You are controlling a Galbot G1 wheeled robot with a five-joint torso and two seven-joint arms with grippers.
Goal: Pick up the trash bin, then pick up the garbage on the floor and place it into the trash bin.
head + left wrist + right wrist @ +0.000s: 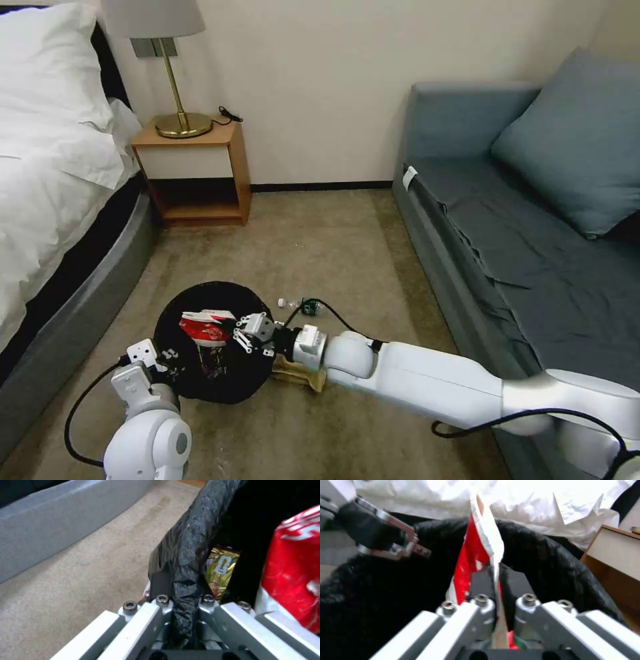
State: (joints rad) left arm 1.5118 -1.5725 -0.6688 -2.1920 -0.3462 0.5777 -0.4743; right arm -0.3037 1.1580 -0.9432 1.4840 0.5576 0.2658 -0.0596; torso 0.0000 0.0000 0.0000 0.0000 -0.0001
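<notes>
The left end effector [181, 605] is clamped on the bag-lined rim of the trash bin [212, 341], which sits above the carpet. The right end effector [496, 580], reaching over the bin's mouth, is closed on the red-and-white carton [205, 327], pinched edge-on between its pads. A brown-yellow snack wrapper [220, 570] lies inside the bin beyond the left end effector. The clear bottle [303, 305] lies on the floor behind the right end effector; the brown paper bag [300, 375] lies beneath its wrist.

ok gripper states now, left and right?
Left gripper: closed on the rim of the trash bin.
Right gripper: closed on the red-and-white carton, over the bin's opening.
</notes>
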